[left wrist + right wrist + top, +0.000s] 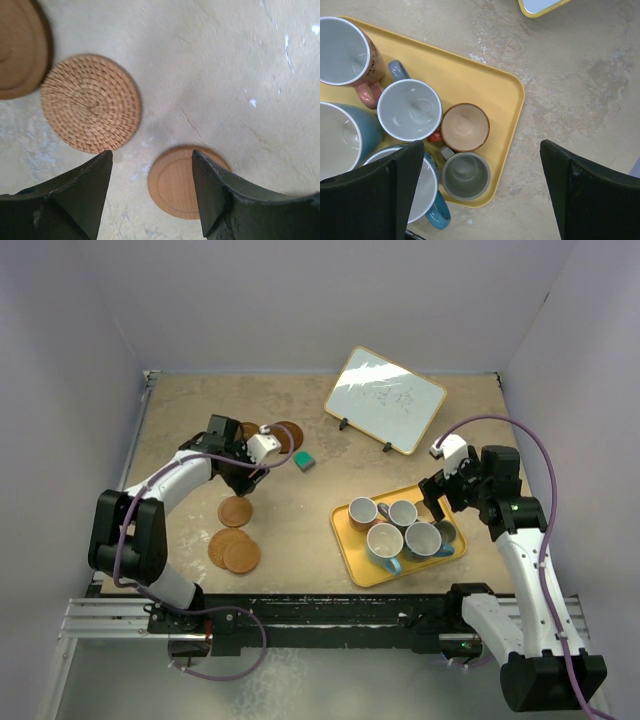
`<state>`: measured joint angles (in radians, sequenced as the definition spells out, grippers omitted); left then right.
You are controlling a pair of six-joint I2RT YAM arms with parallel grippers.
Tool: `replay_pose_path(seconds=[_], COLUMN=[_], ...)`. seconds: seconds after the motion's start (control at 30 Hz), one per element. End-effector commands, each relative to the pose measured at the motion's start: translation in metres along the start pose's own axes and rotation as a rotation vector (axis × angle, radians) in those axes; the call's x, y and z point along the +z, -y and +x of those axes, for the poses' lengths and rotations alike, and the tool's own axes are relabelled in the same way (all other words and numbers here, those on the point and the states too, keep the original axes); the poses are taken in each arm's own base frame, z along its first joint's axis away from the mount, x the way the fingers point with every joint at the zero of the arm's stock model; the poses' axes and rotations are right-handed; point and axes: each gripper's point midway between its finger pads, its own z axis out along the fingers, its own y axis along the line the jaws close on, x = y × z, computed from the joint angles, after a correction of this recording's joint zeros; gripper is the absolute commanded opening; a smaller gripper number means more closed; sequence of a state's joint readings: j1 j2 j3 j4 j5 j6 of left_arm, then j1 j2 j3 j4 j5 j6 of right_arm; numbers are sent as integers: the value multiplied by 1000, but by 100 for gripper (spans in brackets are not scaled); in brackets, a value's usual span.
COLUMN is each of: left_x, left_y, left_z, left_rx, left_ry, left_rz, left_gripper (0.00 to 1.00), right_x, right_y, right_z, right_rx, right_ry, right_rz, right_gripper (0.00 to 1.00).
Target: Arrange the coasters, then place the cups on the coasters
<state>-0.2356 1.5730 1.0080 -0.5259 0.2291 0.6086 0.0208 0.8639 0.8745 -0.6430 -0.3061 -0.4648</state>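
My left gripper is open and empty, hanging over a smooth light-brown coaster that lies flat between its fingers. Past it lie a woven coaster and another smooth coaster. From above, three coasters lie near the left gripper and two darker coasters sit behind it. My right gripper is wide open and empty above the tray's corner. Below it stand several cups: a small grey cup, an orange-tan cup, a grey-blue cup and a pink cup.
All the cups stand packed together in a yellow tray at the right. A small teal block lies by the rear coasters. A tilted whiteboard stands at the back. Walls close in the table on three sides.
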Motion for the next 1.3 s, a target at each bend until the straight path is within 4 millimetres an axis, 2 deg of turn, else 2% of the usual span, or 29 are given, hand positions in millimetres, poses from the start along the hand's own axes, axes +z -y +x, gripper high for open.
replay_pose_path(seconds=[0.0,0.23,0.37,0.67,1.0,1.27], left_x=[-13,-3,7,32,32,28], left_y=[-33,-81,-93,-91,-70,-65], left_z=[-44,-46,-37,-9,14,20], left_rx=[-78,-159,-149,-121,-87,-82], left_ry=[153,167,127,30,-39,-63], left_rz=[-87,-187,-213,-202,-138,-128], left_gripper=[61,60,60,60,61,60], right_x=[-1,-1,-1,-2,-2,-2], right_y=[-3,-5,-5,-5,-5,-5], right_z=[-7,-8,-8,-8,-8,-7], right_rx=[-24,-23,-22,-22,-26,-24], right_ry=[31,34,34,34,34,34], right_rz=[-20,-27,-28,-27,-25,-28], right_gripper=[100,100,100,100,100,100])
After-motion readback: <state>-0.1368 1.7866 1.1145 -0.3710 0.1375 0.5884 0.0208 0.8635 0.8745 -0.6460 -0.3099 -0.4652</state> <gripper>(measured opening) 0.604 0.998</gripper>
